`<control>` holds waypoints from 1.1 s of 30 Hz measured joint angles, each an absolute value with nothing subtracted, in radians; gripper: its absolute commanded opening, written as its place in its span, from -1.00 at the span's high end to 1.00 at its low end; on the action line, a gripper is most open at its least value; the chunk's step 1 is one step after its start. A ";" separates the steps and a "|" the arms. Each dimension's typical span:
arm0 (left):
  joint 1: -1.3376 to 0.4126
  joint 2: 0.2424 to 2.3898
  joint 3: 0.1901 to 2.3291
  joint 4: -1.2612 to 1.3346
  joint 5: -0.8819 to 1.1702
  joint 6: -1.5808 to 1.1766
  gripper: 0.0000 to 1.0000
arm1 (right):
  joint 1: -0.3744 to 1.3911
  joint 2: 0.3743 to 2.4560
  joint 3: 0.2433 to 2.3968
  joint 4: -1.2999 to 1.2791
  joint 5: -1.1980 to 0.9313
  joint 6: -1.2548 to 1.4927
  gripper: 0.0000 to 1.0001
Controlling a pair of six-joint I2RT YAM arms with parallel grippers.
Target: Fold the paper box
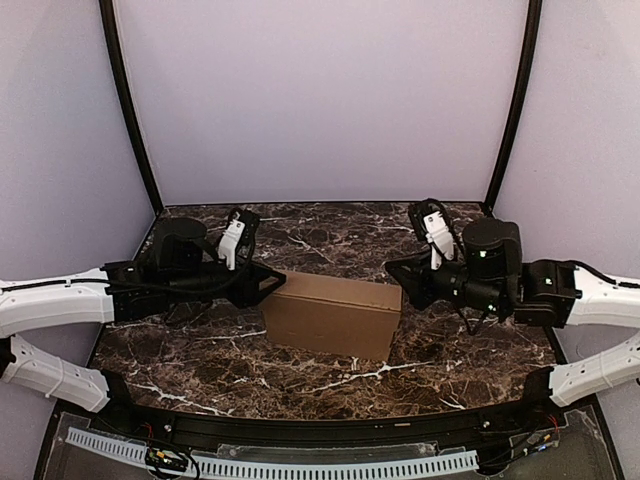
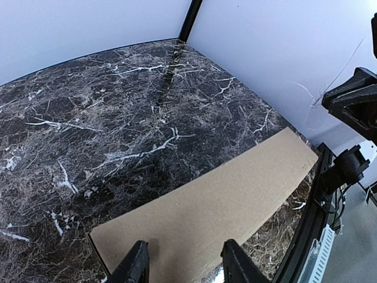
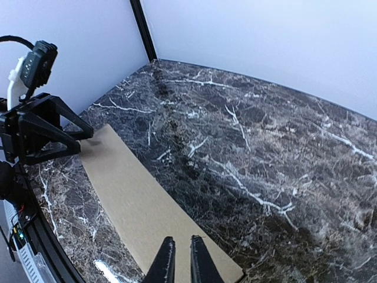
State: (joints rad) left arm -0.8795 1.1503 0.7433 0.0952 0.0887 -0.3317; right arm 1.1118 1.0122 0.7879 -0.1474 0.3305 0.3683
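Left claw point(image 2: 185, 266) is spread, its two fingers point(image 2: 136, 265) set apart right over the near end of the paper box point(image 1: 335, 312), bare cardboard showing in the gap and nothing pinched. Over on the other side, the right claw point(image 3: 183, 264) is all but pressed together, just a thin slit between its fingers point(image 3: 166, 260), and it sits above the opposite end of the box with nothing gripped that I can see. And the box itself: plain brown cardboard, unprinted, a closed rectangular block with a smooth flat top and a slightly darker front wall, edges crisp, no flap sticking out. It lies flat in the middle of the dark, white-veined marble bench point(image 1: 330, 228), long side running left to right and turned a touch askew, squarely between the two claws. From above, the left claw meets its upper left corner, and the right claw is just beside its right end.
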 measured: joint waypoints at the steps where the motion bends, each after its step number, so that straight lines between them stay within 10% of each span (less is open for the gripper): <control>1: -0.879 1.150 0.768 0.064 0.083 -0.329 0.11 | 1.111 1.012 0.818 -0.159 0.333 0.352 0.73; 12: -0.882 1.103 0.948 -0.212 0.143 -0.437 0.97 | 1.085 1.123 1.066 -0.332 0.331 0.289 0.78; 33: -1.135 1.390 0.701 0.092 0.101 -0.821 0.99 | 0.817 1.443 1.157 -0.420 -0.089 0.262 1.00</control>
State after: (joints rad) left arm -1.1355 1.3895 0.7013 0.0921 0.1013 -0.8211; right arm 0.8173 1.4425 1.1568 -0.4198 -0.0891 0.2619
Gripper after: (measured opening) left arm 0.009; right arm 0.003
